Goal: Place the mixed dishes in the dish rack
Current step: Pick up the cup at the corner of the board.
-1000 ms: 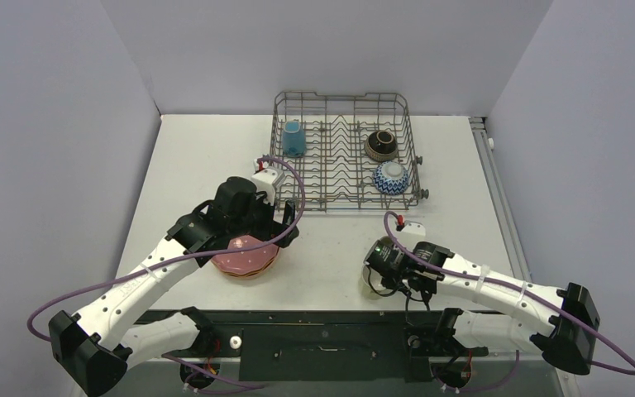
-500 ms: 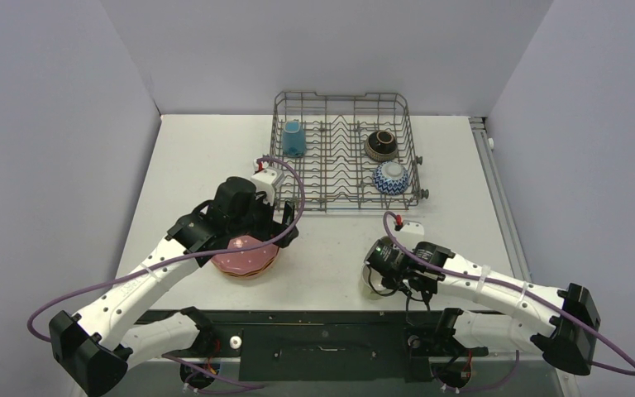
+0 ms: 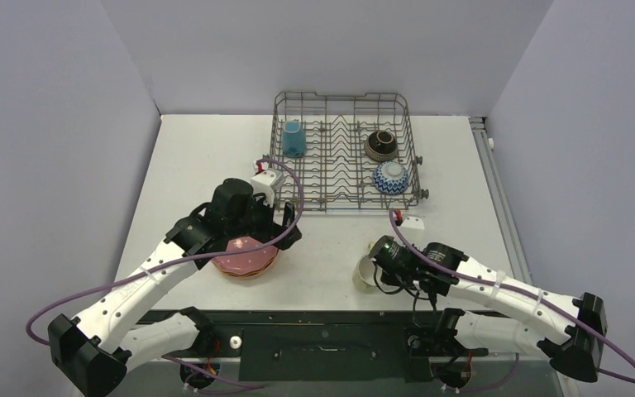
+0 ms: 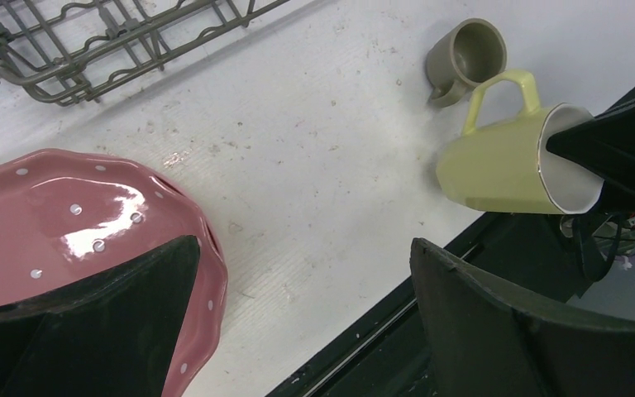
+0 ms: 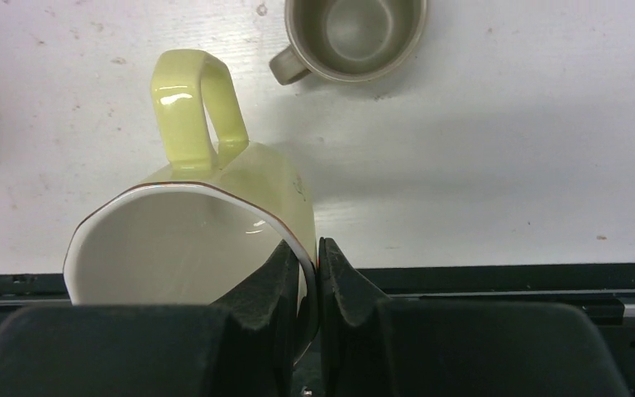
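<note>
My right gripper (image 5: 316, 244) is shut on the rim of the pale-yellow mug (image 5: 215, 207), one finger inside and one outside. The mug is tipped on its side near the table's front edge, handle pointing away from me. The small olive mug (image 5: 355, 33) stands upright just beyond it. My left gripper (image 4: 302, 248) is wide open and holds nothing; its left finger hangs over the pink white-dotted plate (image 4: 74, 215), which tops a stack (image 3: 244, 260). The dish rack (image 3: 355, 207) holds a light-blue mug (image 3: 293, 138), a dark-brown bowl (image 3: 380, 145) and a blue-white bowl (image 3: 391, 176).
The table's black front rail (image 4: 397, 322) runs close under both grippers. The rack's near corner (image 4: 66, 83) lies just beyond the plate stack. White walls close in the left, back and right sides.
The right arm has swung outward and its wrist has turned, tipping the yellow mug so it shows left of the gripper. The left arm has barely moved.
</note>
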Motion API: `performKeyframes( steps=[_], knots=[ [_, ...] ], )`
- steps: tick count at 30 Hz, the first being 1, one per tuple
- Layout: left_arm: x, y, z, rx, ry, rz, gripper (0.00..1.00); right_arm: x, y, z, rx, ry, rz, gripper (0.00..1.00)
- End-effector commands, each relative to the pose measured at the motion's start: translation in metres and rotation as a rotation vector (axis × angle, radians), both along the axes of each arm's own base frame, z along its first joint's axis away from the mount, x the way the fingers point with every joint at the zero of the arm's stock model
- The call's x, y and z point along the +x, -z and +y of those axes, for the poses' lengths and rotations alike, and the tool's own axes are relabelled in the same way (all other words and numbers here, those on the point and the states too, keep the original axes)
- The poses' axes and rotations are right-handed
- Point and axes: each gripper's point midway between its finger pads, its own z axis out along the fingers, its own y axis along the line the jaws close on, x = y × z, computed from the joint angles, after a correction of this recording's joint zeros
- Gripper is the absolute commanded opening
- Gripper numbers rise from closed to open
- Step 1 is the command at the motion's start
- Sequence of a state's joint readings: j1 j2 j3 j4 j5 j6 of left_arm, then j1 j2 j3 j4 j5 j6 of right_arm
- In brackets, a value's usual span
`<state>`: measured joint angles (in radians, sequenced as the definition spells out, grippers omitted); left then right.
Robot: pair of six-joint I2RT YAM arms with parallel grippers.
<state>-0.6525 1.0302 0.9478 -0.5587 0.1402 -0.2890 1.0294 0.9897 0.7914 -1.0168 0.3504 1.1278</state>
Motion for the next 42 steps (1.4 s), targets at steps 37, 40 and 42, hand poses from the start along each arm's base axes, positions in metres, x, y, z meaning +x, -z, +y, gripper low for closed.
performKeyframes(
  steps=[37,40,42],
  knots=[
    [-0.004,-0.110,-0.046,-0.762,0.057,0.130,0.96,0.071,-0.209,0.085,0.866,-0.230,-0.512,0.00],
    [-0.006,-0.116,-0.046,-0.798,0.058,0.151,0.96,0.071,-0.223,0.085,0.910,-0.243,-0.548,0.00],
    [-0.007,-0.121,-0.046,-0.829,0.057,0.158,0.96,0.071,-0.232,0.085,0.938,-0.249,-0.572,0.00]
  ],
)
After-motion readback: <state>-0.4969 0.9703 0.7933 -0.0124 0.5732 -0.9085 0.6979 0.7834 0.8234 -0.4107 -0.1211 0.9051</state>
